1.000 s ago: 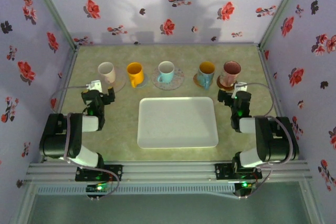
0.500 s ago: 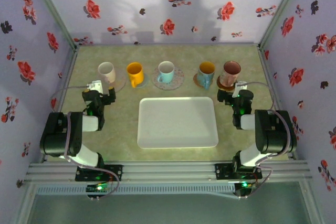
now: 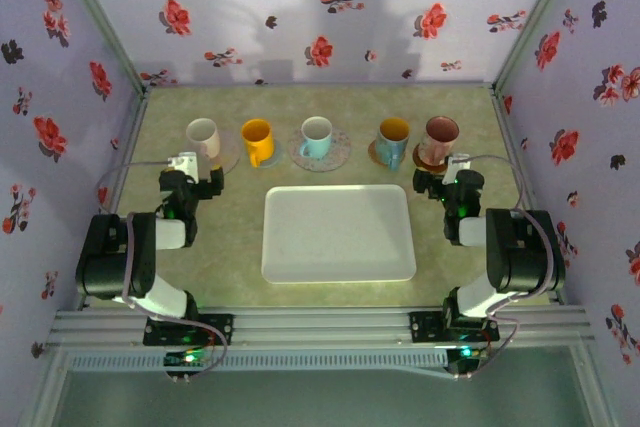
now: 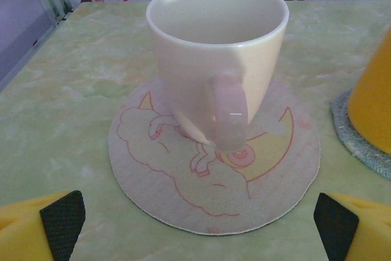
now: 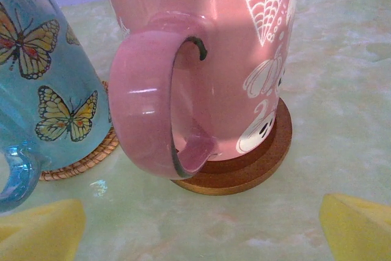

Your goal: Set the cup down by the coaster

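Sitting bolted at the near edge of the pale green marbled worktop (image 3: 230,237), the left arm (image 3: 125,257) and the right arm (image 3: 515,257) flank a white rectangular plastic tray (image 3: 338,232) that lies flat between them. Past the tray's far corners, each arm points at the row of cups.

The left fingers (image 4: 27,230), yellow with black pads, stand spread wide with nothing between them. They are just short of a round pale coaster printed with a unicorn and a moon (image 4: 159,175). A cream ceramic cup (image 4: 217,47) stands upright on that coaster, its handle turned towards the wrist camera.

The right fingers (image 5: 40,227), also yellow, are likewise wide open and empty, near a round wooden coaster (image 5: 256,163). A pink ceramic mug with white line drawings, a spider web among them, (image 5: 244,59) stands upright on it, handle towards the camera. Just left of it, a blue mug with butterflies (image 5: 55,77) stands on a woven straw coaster (image 5: 85,160); whether the two mugs touch cannot be told.

Between these, a yellow cup (image 3: 257,139) stands right of the cream cup on a grey-green coaster (image 4: 360,145). In the middle of the row, a light blue cup (image 3: 316,135) stands on a round patterned coaster (image 3: 335,154). Behind the row rises a lilac back wall with red flowers (image 3: 320,17).
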